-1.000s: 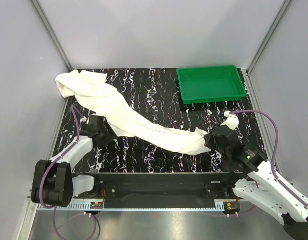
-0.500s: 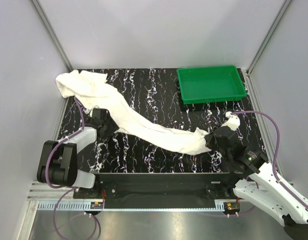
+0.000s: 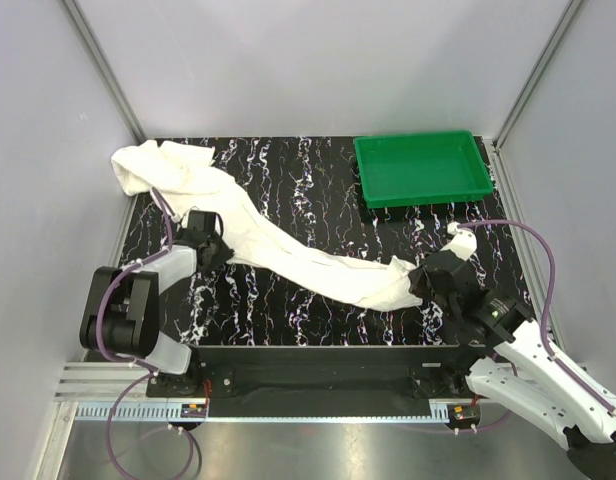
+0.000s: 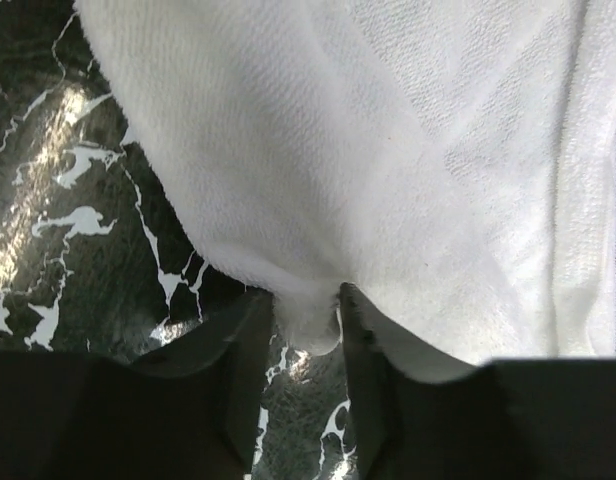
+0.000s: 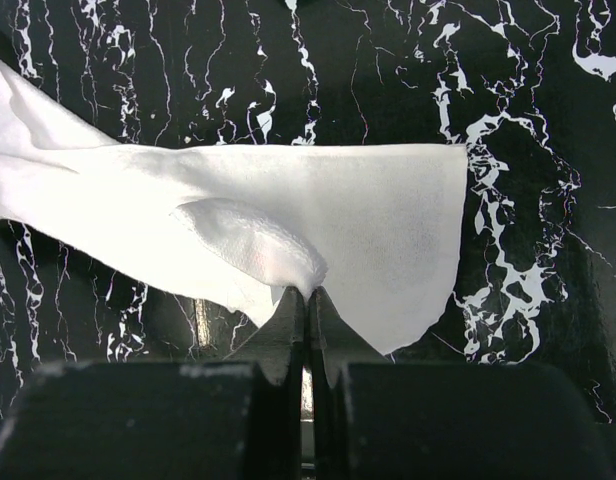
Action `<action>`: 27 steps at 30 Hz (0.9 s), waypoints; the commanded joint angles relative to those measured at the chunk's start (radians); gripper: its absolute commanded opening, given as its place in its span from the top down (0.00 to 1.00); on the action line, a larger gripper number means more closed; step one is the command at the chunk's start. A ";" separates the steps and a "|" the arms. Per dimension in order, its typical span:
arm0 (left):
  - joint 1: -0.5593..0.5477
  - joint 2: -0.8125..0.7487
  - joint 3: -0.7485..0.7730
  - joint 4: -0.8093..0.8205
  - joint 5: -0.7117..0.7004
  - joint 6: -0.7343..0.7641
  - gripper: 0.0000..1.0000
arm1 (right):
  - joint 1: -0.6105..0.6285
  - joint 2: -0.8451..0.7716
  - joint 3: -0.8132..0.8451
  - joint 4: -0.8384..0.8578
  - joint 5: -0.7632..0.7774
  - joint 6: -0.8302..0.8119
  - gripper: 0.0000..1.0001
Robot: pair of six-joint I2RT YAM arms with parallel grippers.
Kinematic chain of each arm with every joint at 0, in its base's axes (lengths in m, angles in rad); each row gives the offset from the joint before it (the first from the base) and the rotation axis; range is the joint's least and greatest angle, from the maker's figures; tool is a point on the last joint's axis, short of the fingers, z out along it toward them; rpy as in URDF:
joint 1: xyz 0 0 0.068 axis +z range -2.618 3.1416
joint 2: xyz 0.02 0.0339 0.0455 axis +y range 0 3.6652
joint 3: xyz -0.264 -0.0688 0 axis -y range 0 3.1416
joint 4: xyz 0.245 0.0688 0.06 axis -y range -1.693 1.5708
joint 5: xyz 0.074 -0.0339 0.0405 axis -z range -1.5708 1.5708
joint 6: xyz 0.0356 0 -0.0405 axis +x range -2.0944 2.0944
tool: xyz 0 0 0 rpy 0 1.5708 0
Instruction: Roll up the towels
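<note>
Left end effector (image 4: 303, 312) has advanced, now pinching the edge of the long white terry-cloth towel (image 3: 288, 255); right end effector (image 5: 308, 300) stays clamped on its other end; green plastic tray (image 3: 423, 170) well apart.

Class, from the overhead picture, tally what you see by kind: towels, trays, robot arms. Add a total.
Towels: 1 long towel for certain; the bunched white heap at its far-left end may be a second, unclear.
Trays: 1 green tray.
Robot arms: 2, the left arm and the right arm.
Total: 4, or 5 if the heap is separate.
</note>
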 commanded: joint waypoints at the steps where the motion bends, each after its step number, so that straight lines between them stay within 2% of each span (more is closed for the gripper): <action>1: 0.000 0.045 0.033 -0.010 -0.032 0.010 0.80 | 0.002 0.006 0.001 0.024 0.047 -0.008 1.00; 3: 0.000 0.054 0.052 -0.019 -0.027 0.015 0.92 | 0.002 0.006 0.001 0.025 0.044 -0.009 1.00; 5: 0.000 0.040 0.056 -0.039 -0.027 0.017 1.00 | 0.002 0.005 0.003 0.025 0.044 -0.009 1.00; 7: 0.000 -0.009 0.053 -0.054 -0.020 0.018 1.00 | 0.002 0.001 0.004 0.022 0.047 -0.015 1.00; 11: -0.002 -0.148 0.081 -0.207 -0.014 0.038 1.00 | 0.001 0.000 0.044 0.013 0.076 -0.040 1.00; 15: -0.002 -0.393 0.151 -0.379 -0.053 0.069 1.00 | 0.002 -0.003 0.140 -0.028 0.160 -0.062 1.00; 21: -0.002 -0.673 0.341 -0.640 -0.103 0.115 0.97 | 0.002 -0.072 0.280 -0.073 0.188 -0.091 1.00; 27: -0.002 -0.832 0.549 -0.846 -0.093 0.147 0.96 | 0.002 -0.254 0.340 -0.062 0.124 -0.100 1.00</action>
